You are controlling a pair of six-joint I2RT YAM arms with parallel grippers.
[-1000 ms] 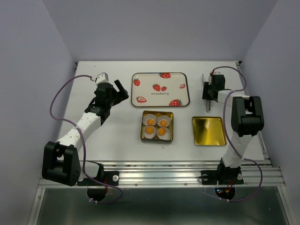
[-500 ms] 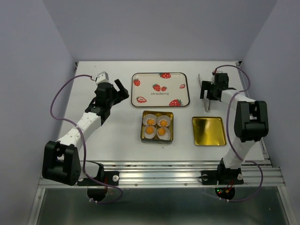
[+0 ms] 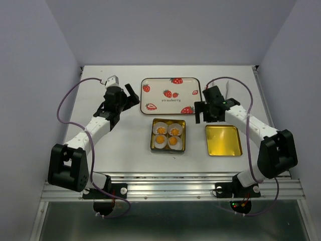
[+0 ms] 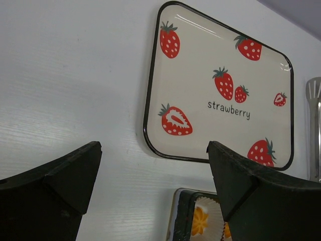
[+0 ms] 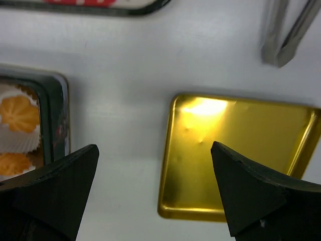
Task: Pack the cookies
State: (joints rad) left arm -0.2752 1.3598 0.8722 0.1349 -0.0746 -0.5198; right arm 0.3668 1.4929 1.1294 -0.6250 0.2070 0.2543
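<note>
The right arm has swung in from the table's right edge. Its right gripper [image 3: 202, 112] now hangs over bare white table [image 3: 125, 145] between the cream strawberry-printed rectangular tray [image 3: 172, 95], the square dark metal tin [image 3: 152, 136] and the shallow gold square lid [image 3: 223, 140], with its fingers spread wide and holding nothing. The left gripper [image 3: 131, 95] has barely shifted, gaping empty beside the tray's left edge. The four small round orange-yellow cookies [image 3: 173, 140] sit in white pleated paper cups [image 3: 160, 125] inside the tin. Steel tongs [image 5: 281, 35] lie beyond the lid's far edge. A bare strip separates tin and lid, and open tabletop runs along the near rail and left side.
</note>
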